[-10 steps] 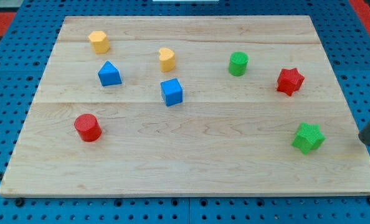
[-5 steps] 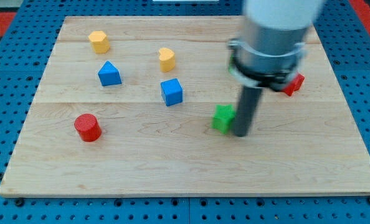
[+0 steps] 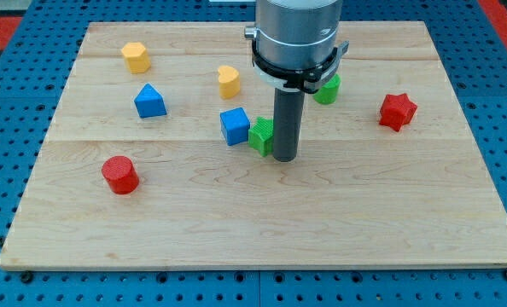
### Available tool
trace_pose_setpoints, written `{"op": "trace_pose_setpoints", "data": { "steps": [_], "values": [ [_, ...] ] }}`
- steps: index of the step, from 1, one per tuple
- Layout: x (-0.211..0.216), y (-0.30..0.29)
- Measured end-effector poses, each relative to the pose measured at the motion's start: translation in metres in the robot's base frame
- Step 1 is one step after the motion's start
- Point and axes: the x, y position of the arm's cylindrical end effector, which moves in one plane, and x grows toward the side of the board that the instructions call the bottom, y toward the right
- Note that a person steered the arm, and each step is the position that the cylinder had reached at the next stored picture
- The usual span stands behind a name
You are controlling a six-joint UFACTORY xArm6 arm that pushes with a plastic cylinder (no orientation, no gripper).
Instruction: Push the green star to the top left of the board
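The star is sliding left from mid-board, now touching the blue cube; the tip, gripperless, is pressing its right side. Light, slippery, likely pivoting.

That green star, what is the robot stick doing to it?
My tip is pressed against the view's right side of the green star, pushing it toward the view's left. The star now sits right beside the blue cube, about mid-board. The top left corner, near the yellow block, is not reached yet.
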Motion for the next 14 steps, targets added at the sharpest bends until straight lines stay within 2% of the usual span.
{"op": "trace_pose_setpoints", "data": {
  "steps": [1, 2, 4, 6, 8, 9, 10, 11, 12, 13, 14],
  "values": [
    [-0.002, -0.055],
    [-0.048, -0.054],
    [-0.085, 0.005],
    [-0.085, 0.015],
    [-0.159, 0.009],
    [-0.157, 0.031],
    [-0.172, 0.03],
    [-0.215, -0.009],
    [-0.24, 0.05],
    [-0.267, 0.047],
    [-0.268, -0.007]
  ]
}}
